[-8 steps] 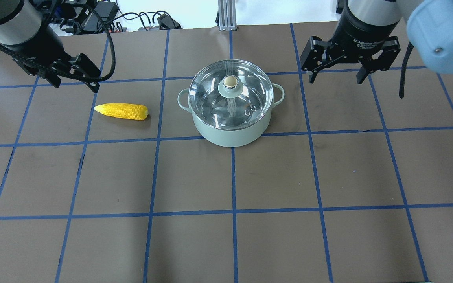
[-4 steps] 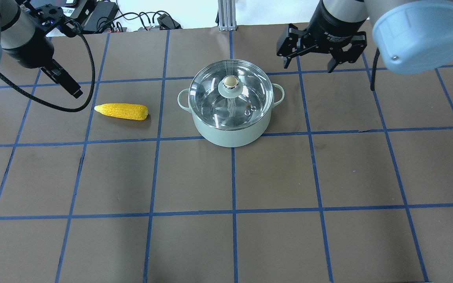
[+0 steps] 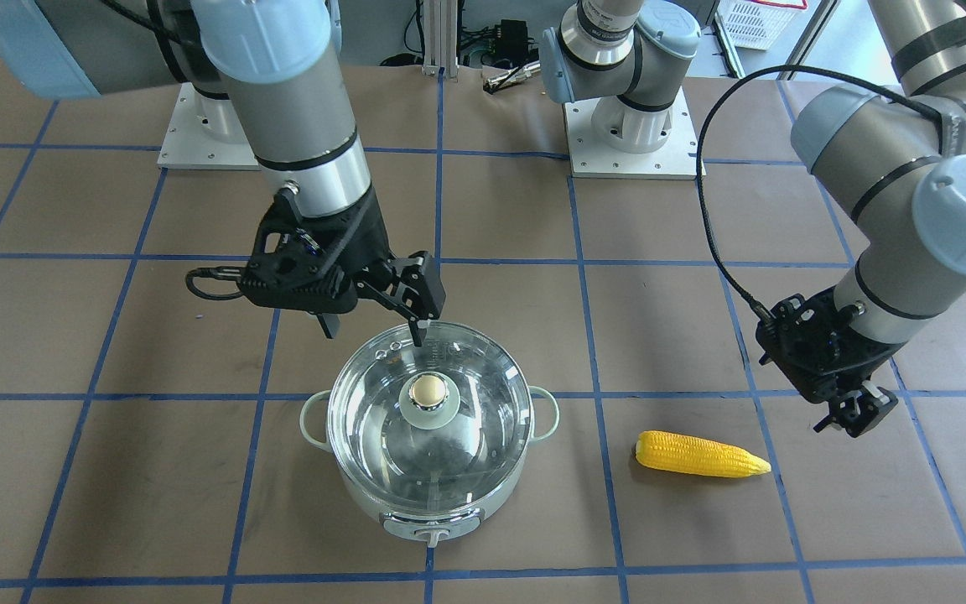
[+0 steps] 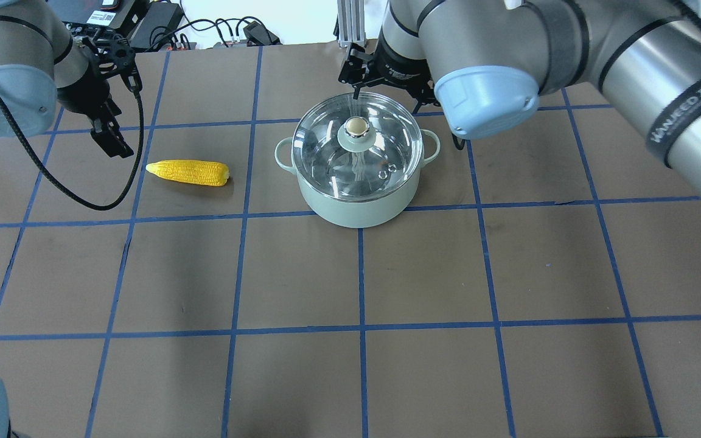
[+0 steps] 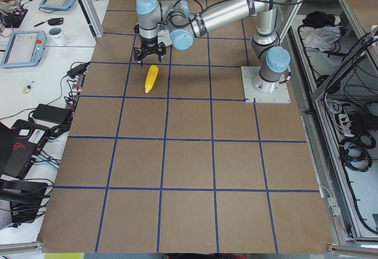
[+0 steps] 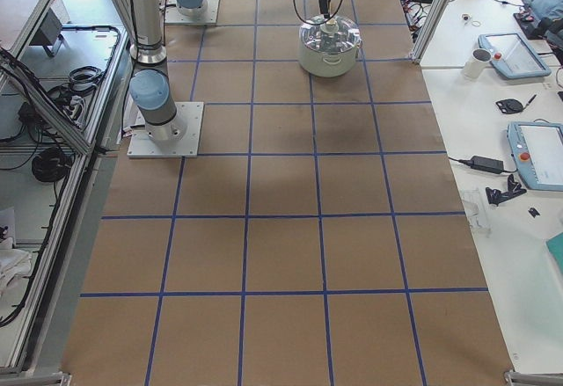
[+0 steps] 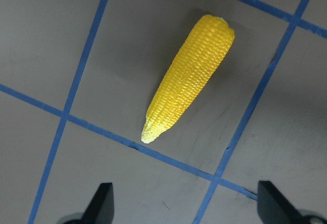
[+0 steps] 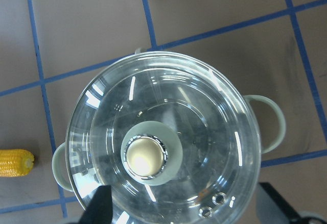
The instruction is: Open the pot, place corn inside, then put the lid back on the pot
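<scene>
Our right claw [image 3: 374, 329] has swung over the far rim of the lid [image 3: 428, 396], our left claw [image 3: 856, 415] near the corn [image 3: 701, 455], both spread; we judge lowering to grasp comes next

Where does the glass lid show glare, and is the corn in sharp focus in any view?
Right wrist view: the lid carries short bright streaks of reflected light, and its knob shines. Front-facing view: broader pale reflections across the glass. Left wrist view: the corn is sharp, kernels distinct, with a soft shadow beside it.
</scene>
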`<state>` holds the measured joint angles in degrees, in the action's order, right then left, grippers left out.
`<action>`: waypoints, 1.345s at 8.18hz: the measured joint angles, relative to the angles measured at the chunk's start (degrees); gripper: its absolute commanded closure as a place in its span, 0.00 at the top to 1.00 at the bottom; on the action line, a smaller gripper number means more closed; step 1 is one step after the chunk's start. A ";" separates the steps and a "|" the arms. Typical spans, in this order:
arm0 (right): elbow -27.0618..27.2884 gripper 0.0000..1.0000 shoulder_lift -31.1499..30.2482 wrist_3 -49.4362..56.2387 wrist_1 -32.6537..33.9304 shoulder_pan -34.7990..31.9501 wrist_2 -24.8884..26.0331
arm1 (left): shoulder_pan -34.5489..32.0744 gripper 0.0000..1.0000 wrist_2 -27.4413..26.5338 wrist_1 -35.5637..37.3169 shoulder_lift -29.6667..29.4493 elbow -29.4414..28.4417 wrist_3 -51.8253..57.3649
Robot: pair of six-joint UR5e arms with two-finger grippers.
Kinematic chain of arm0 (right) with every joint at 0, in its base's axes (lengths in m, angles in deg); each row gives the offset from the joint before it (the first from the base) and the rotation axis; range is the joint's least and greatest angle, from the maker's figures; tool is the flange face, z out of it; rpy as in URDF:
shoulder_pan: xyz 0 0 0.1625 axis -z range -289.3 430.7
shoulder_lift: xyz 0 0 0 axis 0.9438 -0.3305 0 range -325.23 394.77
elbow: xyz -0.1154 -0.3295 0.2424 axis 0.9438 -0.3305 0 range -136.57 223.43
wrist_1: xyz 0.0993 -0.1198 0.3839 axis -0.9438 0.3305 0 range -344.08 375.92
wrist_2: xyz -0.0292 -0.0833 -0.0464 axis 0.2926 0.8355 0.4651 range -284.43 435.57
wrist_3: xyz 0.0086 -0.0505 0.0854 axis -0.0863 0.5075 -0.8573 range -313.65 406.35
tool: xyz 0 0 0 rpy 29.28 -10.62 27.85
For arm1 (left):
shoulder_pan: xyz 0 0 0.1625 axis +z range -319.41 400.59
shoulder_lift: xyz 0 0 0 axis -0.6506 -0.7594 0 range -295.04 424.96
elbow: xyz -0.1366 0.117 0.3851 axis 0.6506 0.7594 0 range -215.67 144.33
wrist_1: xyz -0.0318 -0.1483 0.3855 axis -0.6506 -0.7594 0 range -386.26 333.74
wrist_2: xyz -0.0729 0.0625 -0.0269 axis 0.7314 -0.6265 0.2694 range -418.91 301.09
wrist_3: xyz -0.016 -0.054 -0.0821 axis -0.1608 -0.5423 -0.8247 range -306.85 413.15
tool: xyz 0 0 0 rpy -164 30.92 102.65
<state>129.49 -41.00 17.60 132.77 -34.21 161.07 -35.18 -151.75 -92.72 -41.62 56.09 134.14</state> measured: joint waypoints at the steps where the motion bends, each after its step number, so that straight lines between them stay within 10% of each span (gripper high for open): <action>1: -0.23 1.00 3.29 -2.93 3.45 -1.22 1.03 | 0.00 1.00 0.14 0.93 -1.93 0.05 3.23; 11: -5.15 1.00 12.95 0.77 2.14 -7.01 10.37 | 0.00 1.00 3.11 3.56 -11.85 0.02 14.23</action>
<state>124.34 -28.05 18.38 134.91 -41.23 171.44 -35.17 -148.64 -89.16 -53.47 56.11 148.37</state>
